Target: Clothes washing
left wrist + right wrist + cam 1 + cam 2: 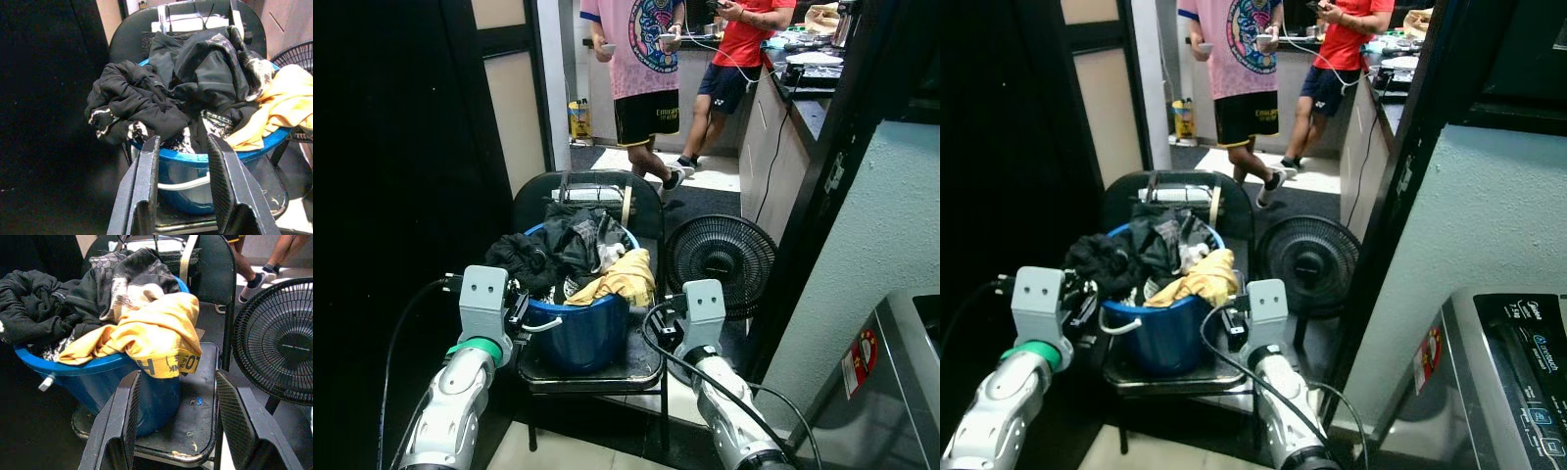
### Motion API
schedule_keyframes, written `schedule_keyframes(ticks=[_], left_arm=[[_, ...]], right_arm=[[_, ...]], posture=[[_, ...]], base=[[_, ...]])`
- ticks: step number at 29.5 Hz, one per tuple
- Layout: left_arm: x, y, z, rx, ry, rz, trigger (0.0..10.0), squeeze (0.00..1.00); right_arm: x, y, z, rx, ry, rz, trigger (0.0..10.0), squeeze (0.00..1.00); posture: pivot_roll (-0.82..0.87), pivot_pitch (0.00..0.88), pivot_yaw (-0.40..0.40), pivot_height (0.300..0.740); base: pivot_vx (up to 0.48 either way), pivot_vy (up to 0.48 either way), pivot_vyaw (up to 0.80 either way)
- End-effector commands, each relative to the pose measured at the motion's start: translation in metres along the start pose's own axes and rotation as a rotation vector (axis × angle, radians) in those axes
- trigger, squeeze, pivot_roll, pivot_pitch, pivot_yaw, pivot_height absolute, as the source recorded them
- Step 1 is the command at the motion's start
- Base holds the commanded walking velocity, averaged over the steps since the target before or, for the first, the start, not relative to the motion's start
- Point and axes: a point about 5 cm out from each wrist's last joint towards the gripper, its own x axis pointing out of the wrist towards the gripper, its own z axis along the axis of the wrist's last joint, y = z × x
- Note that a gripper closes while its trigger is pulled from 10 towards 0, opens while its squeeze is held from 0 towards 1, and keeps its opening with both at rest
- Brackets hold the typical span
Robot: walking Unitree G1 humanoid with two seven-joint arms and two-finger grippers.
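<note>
Both hands, left hand and right hand, fingers apart and empty, flank the blue bucket of clothes on the chair; next, I'd guess, closing in to lift it.

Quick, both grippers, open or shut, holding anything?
Left gripper: open, empty, at the blue bucket's rim.
Right gripper: open, empty, beside the bucket under the yellow garment.
</note>
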Motion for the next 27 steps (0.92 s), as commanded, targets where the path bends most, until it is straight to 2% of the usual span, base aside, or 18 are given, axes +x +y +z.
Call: schedule_keyframes(ticks=[1,7,8,9,11,23,27], left_arm=[[0.000,0.001,-0.002,0.006,0.021,-0.007,10.0,0.00],[0.002,-0.001,0.000,0.000,0.015,-0.016,10.0,0.00],[0.006,0.005,0.004,-0.022,0.019,0.012,10.0,0.00],[0.010,0.013,0.009,-0.052,0.032,0.056,10.0,0.00],[0.011,0.016,0.009,-0.066,0.043,0.068,10.0,0.00],[0.013,0.020,0.013,-0.051,0.033,0.072,10.0,0.00],[0.013,0.018,0.008,-0.061,0.058,0.074,10.0,0.00]], right_arm=[[0.001,0.002,-0.001,0.002,0.001,0.006,10.0,0.00],[0.002,0.002,0.000,0.005,-0.003,0.010,10.0,0.00],[0.008,0.011,0.005,0.002,-0.008,0.040,10.0,0.00],[0.016,0.022,0.014,0.002,-0.016,0.075,10.0,0.00],[0.018,0.026,0.017,0.004,-0.019,0.082,10.0,0.00],[0.019,0.028,0.015,0.002,-0.014,0.088,10.0,0.00],[0.018,0.022,0.014,-0.007,-0.012,0.059,10.0,0.00]], posture=[[0.06,0.000,0.085,0.740],[0.08,0.000,0.065,0.740],[0.11,0.000,0.117,0.740],[0.10,0.000,0.121,0.740],[0.10,0.000,0.125,0.740],[0.09,0.000,0.131,0.740],[0.07,0.000,0.124,0.740]], base=[[0.000,0.000,0.00],[0.000,0.000,0.00],[0.000,0.000,0.00],[0.000,0.000,0.00],[0.000,0.000,0.00],[0.000,0.000,0.00],[0.000,0.000,0.00]])
